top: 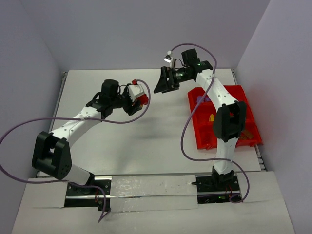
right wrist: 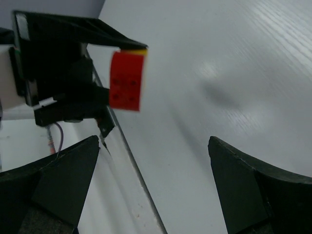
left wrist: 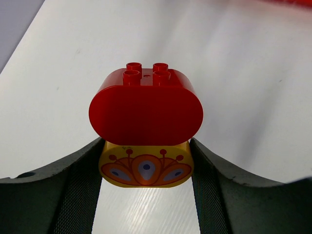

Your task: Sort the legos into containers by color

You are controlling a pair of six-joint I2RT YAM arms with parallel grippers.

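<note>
My left gripper (top: 138,103) is shut on a stack of two rounded legos, held above the table at mid-left. In the left wrist view the fingers grip the yellow brick (left wrist: 146,169) with an orange pattern. The red brick (left wrist: 146,107) is stuck on top of it. The red brick also shows in the top view (top: 143,99) and in the right wrist view (right wrist: 126,80). My right gripper (top: 165,82) is open and empty, raised to the right of the left gripper and facing it. The red tray (top: 246,106) lies at the right, with purple (top: 206,99) and yellow-orange (top: 211,117) pieces in its compartments.
The tray's near compartments hold a few more small bits (top: 245,135). Purple cables loop off both arms over the table. Grey walls close in the table on the left, back and right.
</note>
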